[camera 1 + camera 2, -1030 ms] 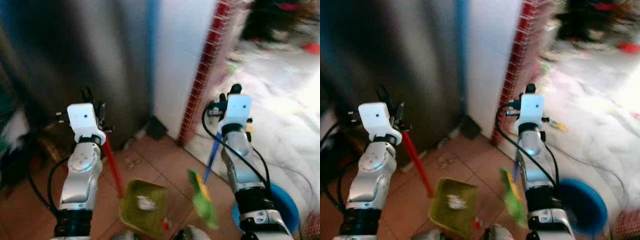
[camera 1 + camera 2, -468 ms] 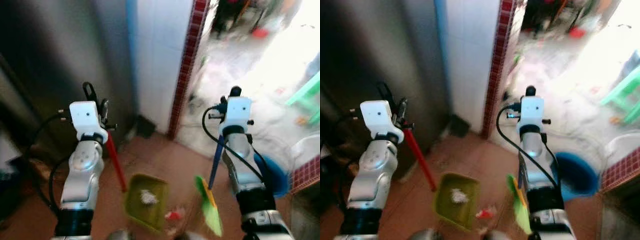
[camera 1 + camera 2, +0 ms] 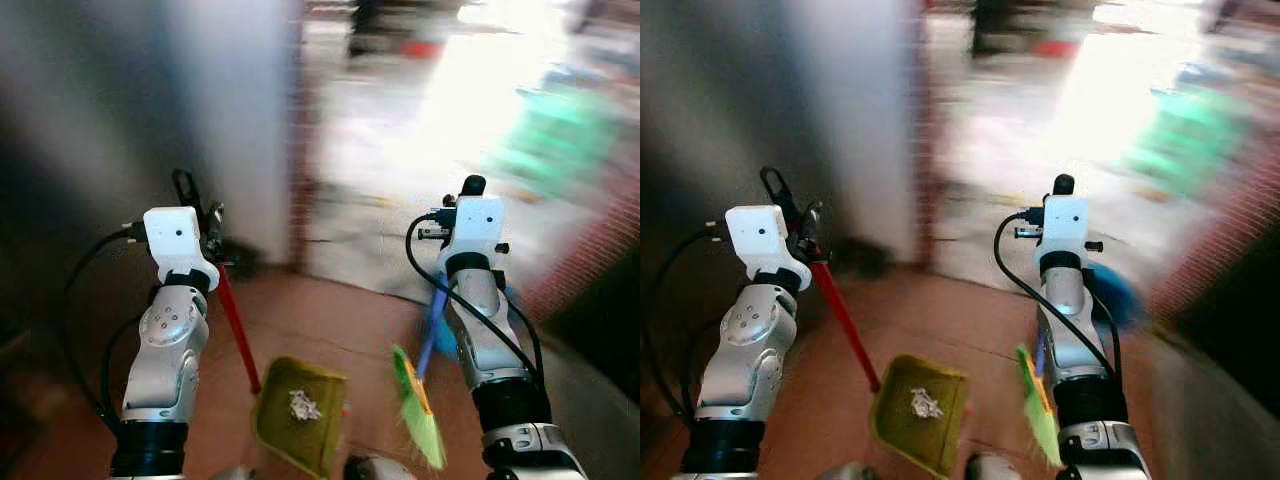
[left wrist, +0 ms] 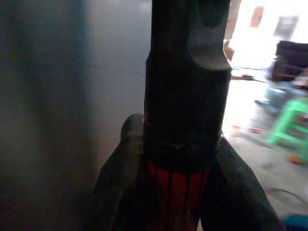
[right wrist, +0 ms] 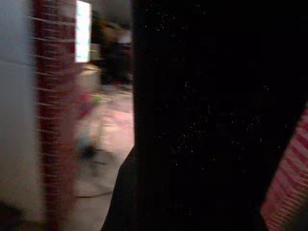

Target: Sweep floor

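The left gripper (image 3: 205,222) pinches the red-handled green plastic dustpan (image 3: 300,412), which carries pale debris. The right gripper (image 3: 470,187) holds the blue-handled green broom (image 3: 418,404), its finger closure hidden in the dark wrist view. The far background is blurred.

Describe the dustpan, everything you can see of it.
The dustpan is olive-green, seemingly plastic, on a long red handle that slants up to the left gripper, whose black fingers close around it. The pan sits low over the reddish tiled floor, open side up, with a small clump of pale debris inside. A green broom hangs beside it.
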Available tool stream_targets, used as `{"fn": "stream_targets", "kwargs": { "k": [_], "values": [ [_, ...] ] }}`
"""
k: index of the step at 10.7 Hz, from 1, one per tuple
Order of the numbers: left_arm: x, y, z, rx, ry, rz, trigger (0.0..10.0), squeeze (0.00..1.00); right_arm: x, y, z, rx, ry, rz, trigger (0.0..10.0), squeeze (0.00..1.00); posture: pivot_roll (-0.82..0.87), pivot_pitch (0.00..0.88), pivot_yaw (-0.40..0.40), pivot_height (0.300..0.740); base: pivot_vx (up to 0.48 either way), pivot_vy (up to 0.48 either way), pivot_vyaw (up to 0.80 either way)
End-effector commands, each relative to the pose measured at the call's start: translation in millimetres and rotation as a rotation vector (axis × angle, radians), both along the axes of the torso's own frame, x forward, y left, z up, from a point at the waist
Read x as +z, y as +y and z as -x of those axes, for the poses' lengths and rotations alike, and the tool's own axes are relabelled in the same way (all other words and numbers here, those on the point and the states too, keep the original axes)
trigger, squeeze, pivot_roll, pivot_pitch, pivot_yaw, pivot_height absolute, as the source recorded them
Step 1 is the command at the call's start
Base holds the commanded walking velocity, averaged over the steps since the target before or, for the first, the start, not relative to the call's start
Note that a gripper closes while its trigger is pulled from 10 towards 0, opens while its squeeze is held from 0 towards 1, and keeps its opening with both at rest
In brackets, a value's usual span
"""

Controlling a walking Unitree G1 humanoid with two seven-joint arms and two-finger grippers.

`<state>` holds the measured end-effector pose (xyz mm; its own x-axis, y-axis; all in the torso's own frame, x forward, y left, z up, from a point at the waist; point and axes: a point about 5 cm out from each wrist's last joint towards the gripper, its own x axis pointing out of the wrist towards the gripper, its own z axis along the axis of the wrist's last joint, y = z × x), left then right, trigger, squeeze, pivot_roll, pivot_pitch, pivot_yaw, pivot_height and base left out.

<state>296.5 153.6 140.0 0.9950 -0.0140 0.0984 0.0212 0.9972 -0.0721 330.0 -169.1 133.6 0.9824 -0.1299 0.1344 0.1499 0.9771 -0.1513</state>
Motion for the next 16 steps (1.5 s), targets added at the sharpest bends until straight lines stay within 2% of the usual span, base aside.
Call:
{"fn": "stream_targets", "kwargs": {
  "k": [1, 5, 9, 11, 16],
  "values": [
    [13.2, -5.3, -1.4, -0.027, -0.054, 0.02, 10.0, 0.0, 6.8, -6.5, -0.4, -0.023, -0.024, 0.025, 10.0, 0.0, -0.06, 0.0, -0.002, 0.74, 0.0, 0.0, -0.8],
    [11.5, -4.4, -0.5, -0.027, -0.042, 0.036, 10.0, 0.0, 3.3, -7.3, 0.7, -0.026, -0.003, 0.028, 10.0, 0.0, -0.06, 0.0, -0.003, 0.74, 0.0, 0.0, -0.76],
    [10.2, -3.0, -0.6, -0.02, -0.034, 0.051, 10.0, 0.0, 1.2, -7.5, 1.4, -0.022, 0.006, 0.028, 10.0, 0.0, -0.07, 0.0, -0.004, 0.74, 0.0, 0.0, 0.0],
    [10.5, -1.4, -0.5, -0.02, -0.037, 0.068, 10.0, 0.0, 0.3, -8.0, 1.5, -0.025, 0.014, 0.028, 10.0, 0.0, -0.07, 0.0, -0.006, 0.74, 0.0, 0.0, -0.73],
    [10.1, -3.8, 0.5, -0.034, -0.037, 0.072, 10.0, 0.0, 0.1, -6.8, 0.7, -0.017, 0.02, 0.035, 10.0, 0.0, -0.07, 0.0, -0.009, 0.74, 0.339, 0.0, -0.56]
  ]
}}
